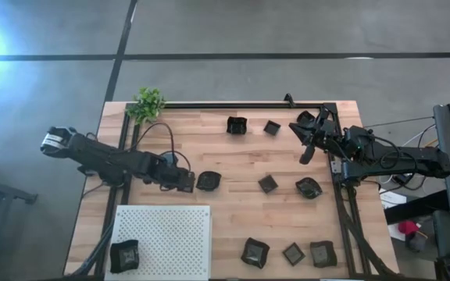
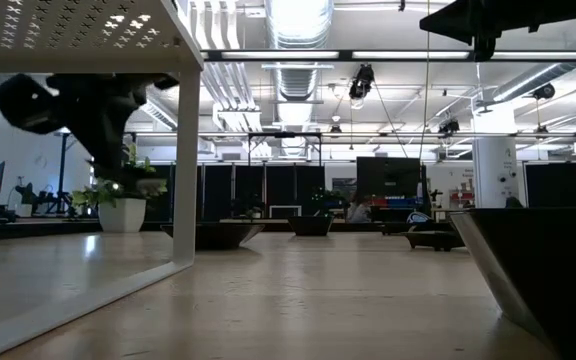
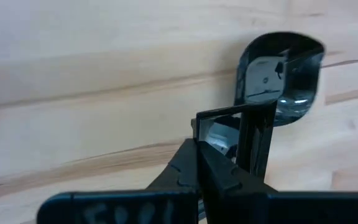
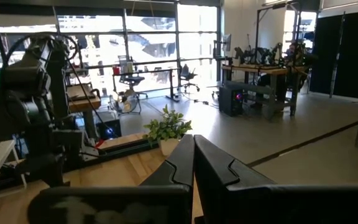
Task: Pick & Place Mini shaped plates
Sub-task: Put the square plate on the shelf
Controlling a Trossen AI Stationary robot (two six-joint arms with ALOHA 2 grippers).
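Small dark dishes lie on the wooden table: three near the far edge (image 1: 237, 125), three mid-table (image 1: 268, 183), three by the near edge (image 1: 293, 253). One sits on the white perforated board (image 1: 123, 256). My left gripper (image 1: 187, 182) is shut, with a small square dish (image 3: 229, 130) at its fingertips. Just beyond it a rounded dish (image 1: 208, 181) rests flat on the wood. My right gripper (image 1: 306, 156) is shut and hangs above the table's far right part, touching nothing. My left gripper (image 3: 196, 144) is shut on the square dish at one rim (image 3: 199, 121), and the dish's shiny inside lies to one side of the fingers. The fingers themselves cover the exact place of contact. In the low view the gripper hangs above the table top.
The white perforated board (image 1: 170, 234) stands on legs at the near left corner. A small green plant (image 1: 148, 103) sits at the far left corner. Black rails run along the table's left, far and right sides (image 1: 342, 203). Bare wood shows mid-table.
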